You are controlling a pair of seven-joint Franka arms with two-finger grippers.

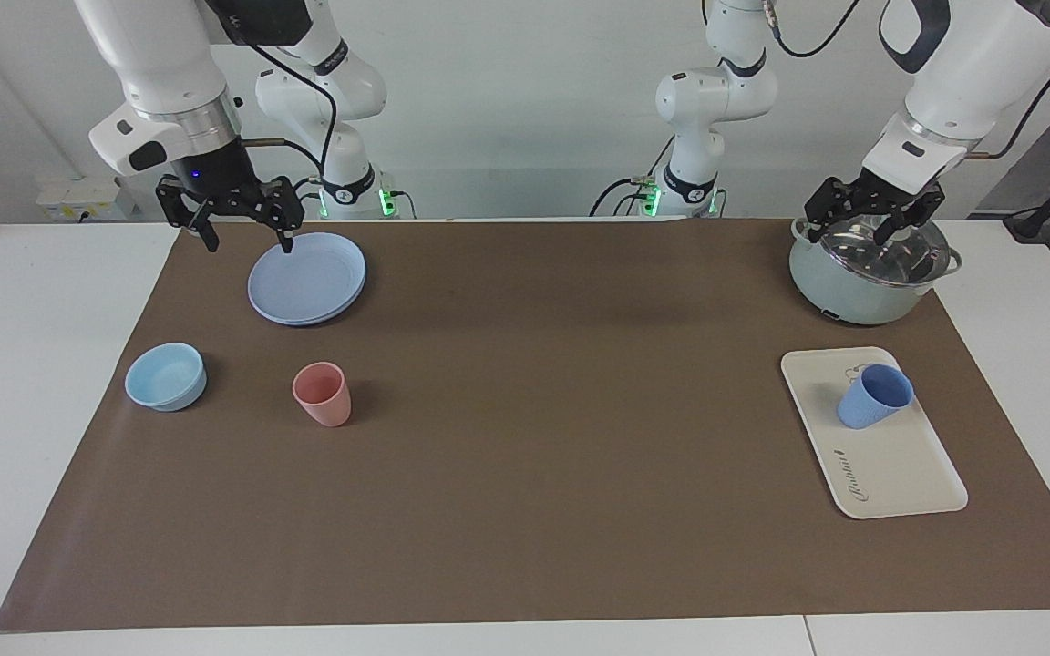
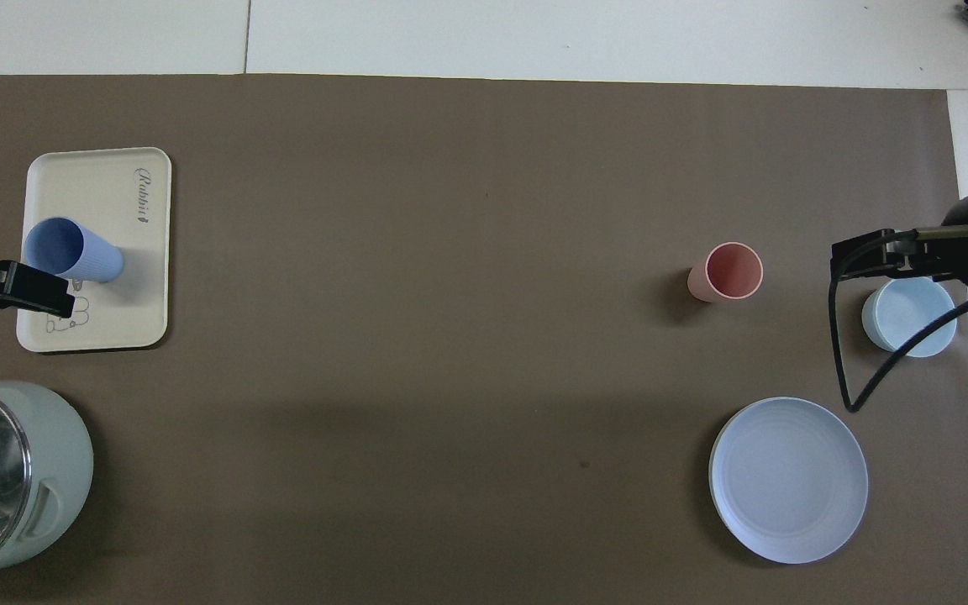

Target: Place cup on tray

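Cup (image 1: 873, 396) upright on tray (image 1: 899, 469), toward left arm's end. Left claw (image 1: 874, 223) spread, empty, raised near tray, apart from cup. Right claw (image 1: 242, 228) spread over table, waiting. Task apparently done.

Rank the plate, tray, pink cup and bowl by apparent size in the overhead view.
1. Tray.
2. Plate.
3. Bowl.
4. Pink cup, clearly smaller than the bowl.

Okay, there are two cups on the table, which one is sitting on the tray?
The blue cup. It stands on the cream tray at the left arm's end of the table; the pink cup stands on the brown mat.
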